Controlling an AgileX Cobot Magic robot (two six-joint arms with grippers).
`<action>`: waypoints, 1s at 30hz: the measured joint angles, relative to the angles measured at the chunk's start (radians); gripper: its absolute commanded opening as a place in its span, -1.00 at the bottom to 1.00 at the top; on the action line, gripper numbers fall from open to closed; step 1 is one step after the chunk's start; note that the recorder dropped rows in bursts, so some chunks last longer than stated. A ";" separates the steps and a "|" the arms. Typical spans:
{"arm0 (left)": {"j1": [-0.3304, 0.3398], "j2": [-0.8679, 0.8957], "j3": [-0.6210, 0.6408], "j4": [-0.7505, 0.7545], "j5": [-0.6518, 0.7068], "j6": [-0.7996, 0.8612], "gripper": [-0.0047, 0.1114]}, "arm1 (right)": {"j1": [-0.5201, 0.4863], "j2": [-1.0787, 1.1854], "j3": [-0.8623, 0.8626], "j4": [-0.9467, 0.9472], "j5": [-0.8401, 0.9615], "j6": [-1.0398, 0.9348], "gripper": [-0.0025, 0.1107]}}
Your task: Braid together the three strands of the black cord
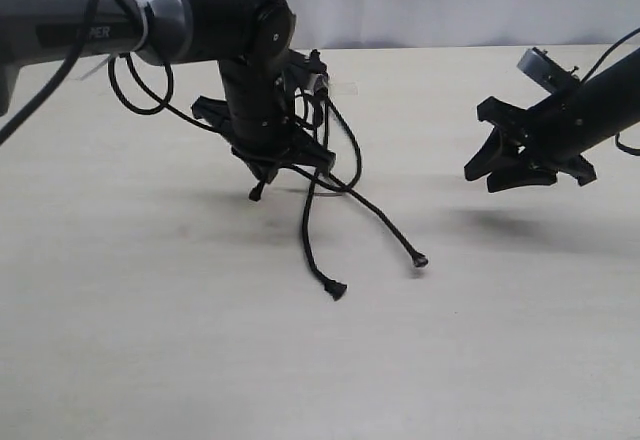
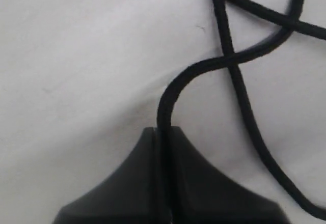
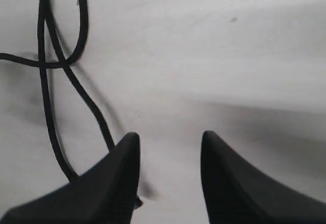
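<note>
The black cord's bound end lies on the table behind my left arm. Two strands trail forward from it. One ends in a knobby tip and the other in a tip further right. My left gripper points down at the table and is shut on the third strand. That strand's short end sticks out below the fingers. In the left wrist view the held strand leaves the left gripper and crosses another strand. My right gripper hovers open to the right, apart from the cord. In its wrist view the right gripper holds nothing and two strands lie beside it.
The pale table carries everything. The left arm's glossy cable loops beside its wrist. A bit of clear tape sits by the cord's bound end. A white wall stands behind the table's far edge.
</note>
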 measured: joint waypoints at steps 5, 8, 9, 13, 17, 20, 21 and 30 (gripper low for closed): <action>0.000 0.061 0.000 -0.074 0.000 0.011 -0.70 | 0.042 0.000 0.000 0.008 -0.002 -0.028 -0.28; 0.000 0.068 0.000 -0.087 -0.001 0.036 -0.42 | 0.073 0.000 0.000 0.008 -0.002 -0.042 -0.28; 0.000 0.068 0.000 -0.087 0.001 0.038 -0.33 | 0.083 0.000 0.000 0.008 -0.002 -0.045 -0.28; 0.000 0.068 0.000 -0.092 0.037 0.047 -0.16 | 0.107 0.000 0.000 0.012 -0.004 -0.045 -0.28; 0.000 0.068 -0.012 -0.087 0.107 0.068 -0.10 | 0.124 0.000 0.000 0.017 -0.004 -0.041 -0.28; 0.000 0.056 -0.017 -0.060 0.166 0.108 -0.10 | 0.154 0.000 0.000 0.017 -0.004 -0.037 -0.28; 0.003 0.044 -0.017 -0.035 0.187 0.116 -0.10 | 0.170 0.000 0.000 0.017 -0.004 -0.037 -0.28; 0.185 -0.125 -0.017 -0.032 0.214 0.188 -0.11 | 0.367 0.000 0.001 -0.037 -0.034 -0.022 -0.28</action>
